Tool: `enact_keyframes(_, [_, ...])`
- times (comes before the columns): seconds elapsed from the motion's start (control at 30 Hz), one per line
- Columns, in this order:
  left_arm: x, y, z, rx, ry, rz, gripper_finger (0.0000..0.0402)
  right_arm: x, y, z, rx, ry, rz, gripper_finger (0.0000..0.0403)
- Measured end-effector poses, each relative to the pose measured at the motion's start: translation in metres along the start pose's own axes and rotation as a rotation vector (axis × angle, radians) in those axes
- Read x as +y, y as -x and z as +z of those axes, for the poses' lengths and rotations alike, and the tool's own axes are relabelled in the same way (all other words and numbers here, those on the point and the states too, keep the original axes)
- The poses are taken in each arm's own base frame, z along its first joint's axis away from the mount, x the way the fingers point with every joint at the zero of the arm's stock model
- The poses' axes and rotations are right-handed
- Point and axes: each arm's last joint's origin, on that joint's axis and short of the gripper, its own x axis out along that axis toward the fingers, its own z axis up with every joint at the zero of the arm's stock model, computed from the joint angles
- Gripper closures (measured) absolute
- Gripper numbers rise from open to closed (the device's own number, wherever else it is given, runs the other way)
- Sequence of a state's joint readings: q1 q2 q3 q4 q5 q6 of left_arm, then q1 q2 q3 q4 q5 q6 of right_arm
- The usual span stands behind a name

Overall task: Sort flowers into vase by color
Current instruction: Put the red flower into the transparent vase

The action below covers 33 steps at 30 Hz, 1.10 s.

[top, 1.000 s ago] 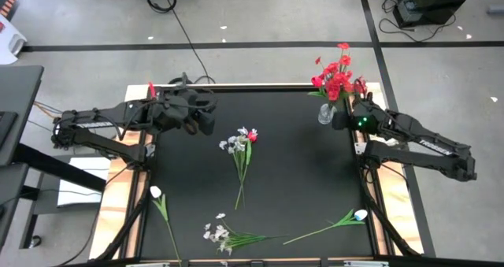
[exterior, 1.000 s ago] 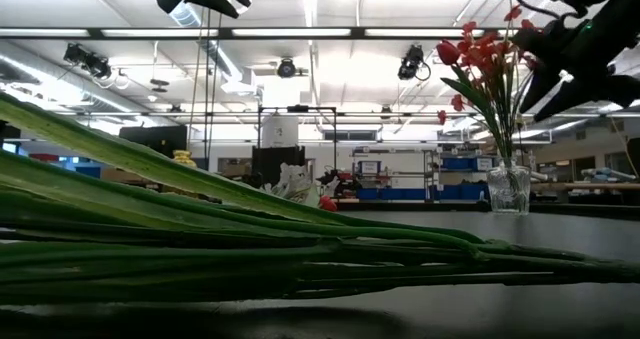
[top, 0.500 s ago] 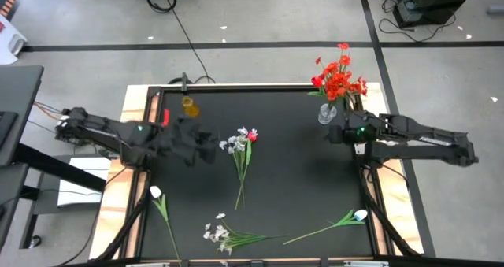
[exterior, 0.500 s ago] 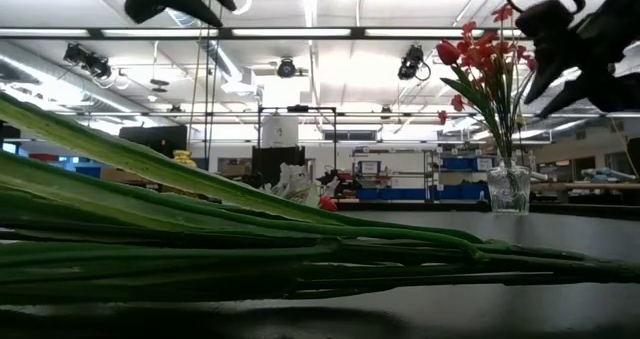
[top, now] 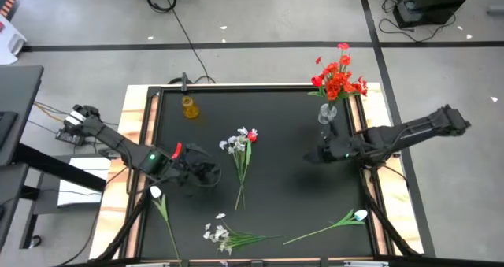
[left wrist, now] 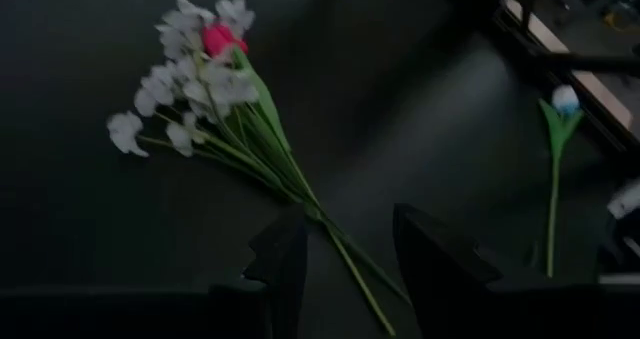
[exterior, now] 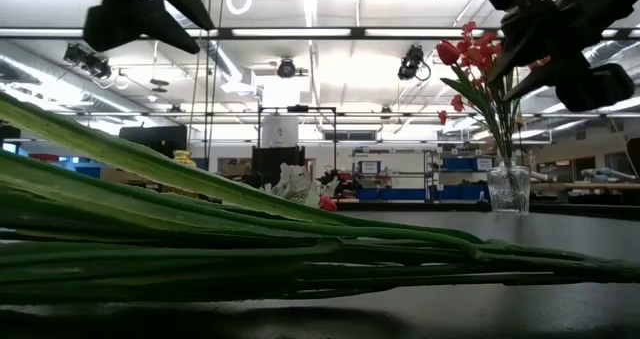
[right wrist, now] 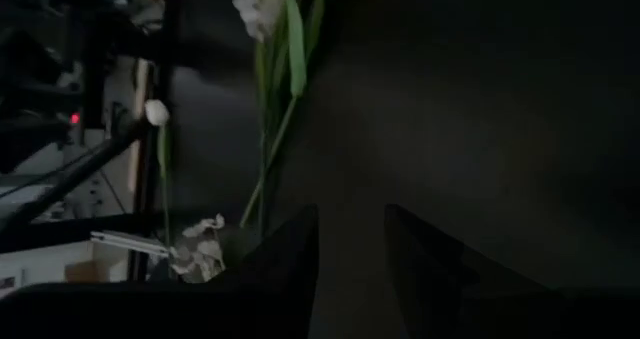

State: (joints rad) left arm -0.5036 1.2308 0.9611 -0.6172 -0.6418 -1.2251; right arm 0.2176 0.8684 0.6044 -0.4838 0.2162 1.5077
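Observation:
A mixed bunch (top: 243, 147) of white sprigs with one red bud lies flat mid-table; it also shows as the bunch (left wrist: 215, 89) and the bunch (right wrist: 275, 39) in the wrist views. A glass vase (top: 326, 114) at the far right holds red flowers (top: 339, 78). A small yellow vase (top: 189, 107) stands at the far left. My left gripper (top: 203, 172), open, hovers left of the bunch's stems, its fingers (left wrist: 285, 269) astride them in the wrist view, above the table. My right gripper (top: 315, 154), open, hovers right of the bunch, near the glass vase.
A white bud on a stem (top: 157, 194) lies near the left edge. White sprigs (top: 220, 235) lie at the near edge, filling the low view as green stems (exterior: 250, 249). Another white bud (top: 359, 215) lies at the near right. Black tabletop (top: 283, 180) with the mixed bunch on it separates the grippers.
My left gripper has swung from the far left corner toward the near edge and the middle bunch, uncovering the yellow vase. My right gripper has moved away from beside the glass vase, toward the table's left and near edge. The flowers have stayed in place.

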Motion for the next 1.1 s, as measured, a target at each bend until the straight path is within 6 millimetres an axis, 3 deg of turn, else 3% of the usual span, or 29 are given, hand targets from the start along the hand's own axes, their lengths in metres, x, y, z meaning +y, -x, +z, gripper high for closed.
enact_keyframes(0.33, [-0.002,0.010,-0.014,0.039,-0.060,-0.022,0.0246,-0.002,-0.034,-0.057,0.086,-0.062,-0.109,0.0277])
enact_keyframes(0.6, [-0.005,0.014,-0.022,0.049,-0.129,-0.040,0.0246,0.005,-0.074,-0.088,0.009,-0.149,0.006,0.0278])
enact_keyframes(0.8, [-0.011,0.008,-0.037,0.062,-0.225,-0.036,0.0247,0.013,-0.115,-0.096,-0.043,-0.210,0.150,0.0278])
enact_keyframes(0.93, [-0.013,0.000,-0.045,0.089,-0.225,-0.023,0.0247,0.022,-0.143,-0.091,-0.081,-0.195,0.089,0.0279])
enact_keyframes(1.1, [-0.014,-0.006,-0.051,0.125,-0.196,-0.008,0.0247,0.048,-0.172,-0.077,-0.110,-0.110,-0.034,0.0287])
